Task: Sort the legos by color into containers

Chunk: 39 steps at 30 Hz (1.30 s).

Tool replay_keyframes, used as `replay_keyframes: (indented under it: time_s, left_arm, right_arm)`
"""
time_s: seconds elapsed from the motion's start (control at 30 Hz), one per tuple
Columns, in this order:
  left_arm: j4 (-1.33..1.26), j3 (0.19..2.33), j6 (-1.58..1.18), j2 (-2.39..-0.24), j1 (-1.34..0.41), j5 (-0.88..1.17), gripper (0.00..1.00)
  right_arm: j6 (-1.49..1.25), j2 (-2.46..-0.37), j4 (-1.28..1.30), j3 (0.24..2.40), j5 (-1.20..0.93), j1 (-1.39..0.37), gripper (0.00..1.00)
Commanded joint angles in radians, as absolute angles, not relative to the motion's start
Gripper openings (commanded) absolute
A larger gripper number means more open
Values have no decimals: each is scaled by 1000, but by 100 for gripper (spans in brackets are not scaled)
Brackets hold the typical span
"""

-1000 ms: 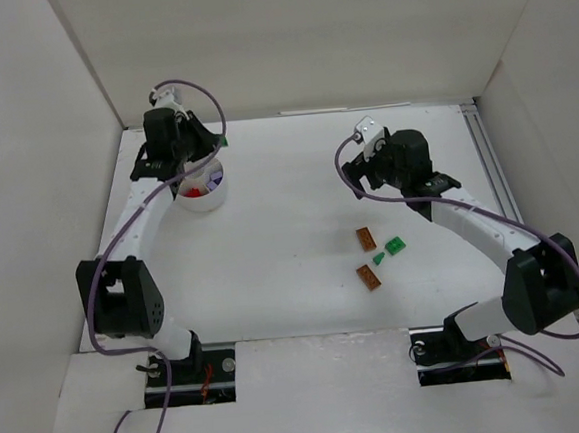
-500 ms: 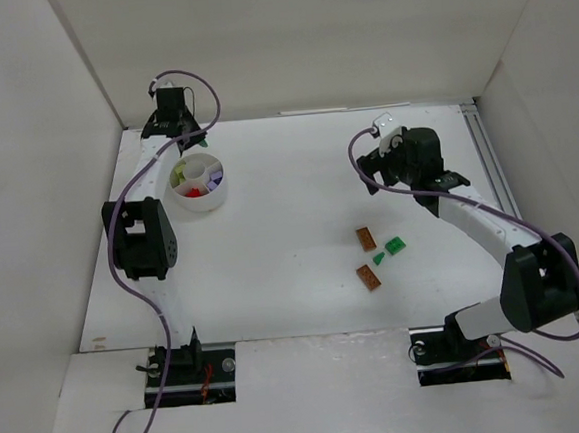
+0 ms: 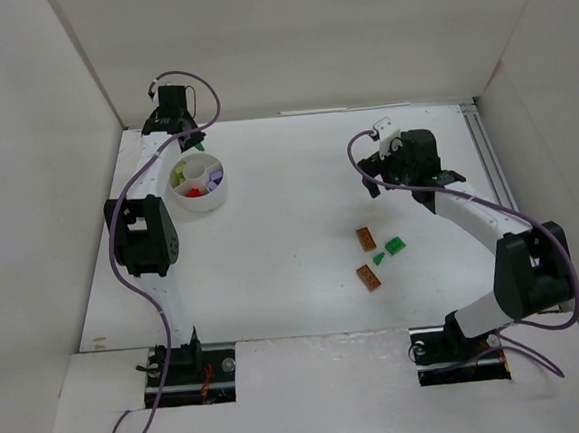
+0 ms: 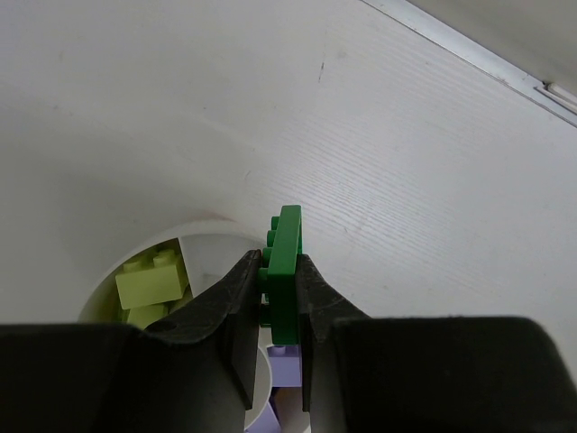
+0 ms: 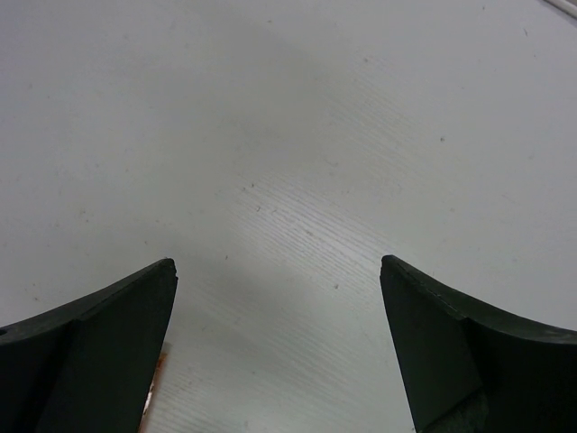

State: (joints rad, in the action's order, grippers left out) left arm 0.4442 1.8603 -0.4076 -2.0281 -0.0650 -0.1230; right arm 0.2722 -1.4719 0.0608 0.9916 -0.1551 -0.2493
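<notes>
Two tools, left first: left tool [image 4: 279, 271] pinches a green lego [image 4: 288, 236] edge-on, white cup [image 4: 209, 227] just beneath its tips, yellow-green bricks [image 4: 151, 280] inside. Right tool [image 5: 277, 266] gapes wide over the desk [image 5: 297, 135]; four loose legos [image 3: 379, 258] lie on its near side.

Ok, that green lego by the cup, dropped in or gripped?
Gripped: the left gripper is shut on the green lego, at the cup's rim.

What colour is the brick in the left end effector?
The brick is green; the left wrist view shows it best.
</notes>
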Motion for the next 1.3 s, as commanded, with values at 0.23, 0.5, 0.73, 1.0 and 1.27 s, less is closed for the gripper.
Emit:
replay_keyframes:
  time_s: [0.23, 0.5, 0.73, 1.0, 1.27]
  left_arm:
    - [501, 1876, -411, -2017, -61, -150, 0]
    - [492, 1827, -393, -1985, -61, -141, 4]
    - [503, 1827, -393, -1994, -61, -132, 15]
    - [503, 1805, -383, -1945, -61, -132, 15]
    - [460, 1727, -365, -1868, -61, -114, 10]
  right_arm:
    - [261, -1476, 46, 1023, -169, -239, 99]
    - [261, -1476, 46, 1023, -169, -239, 99]
    - [261, -1476, 46, 1023, -178, -239, 99]
    - [252, -1476, 46, 1014, -178, -239, 99]
    - [252, -1476, 46, 1005, -187, -239, 99]
